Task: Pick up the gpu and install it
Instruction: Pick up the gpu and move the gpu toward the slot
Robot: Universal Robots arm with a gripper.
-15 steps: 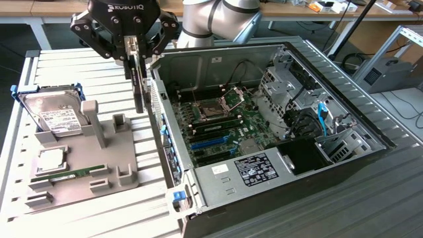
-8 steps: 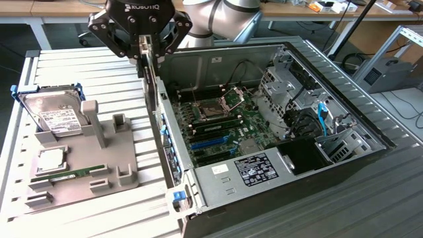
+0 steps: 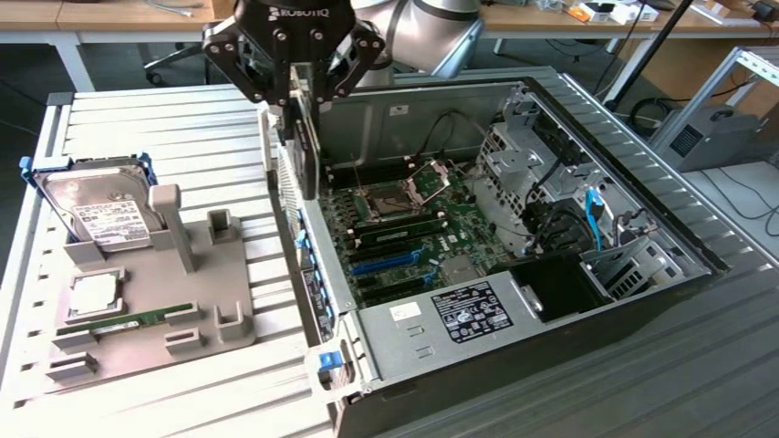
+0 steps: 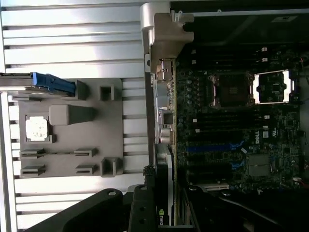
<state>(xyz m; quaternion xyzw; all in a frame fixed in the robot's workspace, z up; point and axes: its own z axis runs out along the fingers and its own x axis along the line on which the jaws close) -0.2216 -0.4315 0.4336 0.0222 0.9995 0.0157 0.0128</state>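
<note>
My gripper (image 3: 298,102) pinches the gpu (image 3: 306,160) on edge over the open computer case (image 3: 402,114); seating it on the motherboard (image 3: 420,233) remains.

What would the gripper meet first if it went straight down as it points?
Probably the motherboard, close beside the case wall, touched first by the gpu that the gripper holds; depth is unclear, so perhaps the wall's rim.

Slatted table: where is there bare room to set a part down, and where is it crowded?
Bare slats lie above the hard drive and below the grey tray in the exterior view. The strip between tray and computer case is narrow; the case's inside is crowded.
</note>
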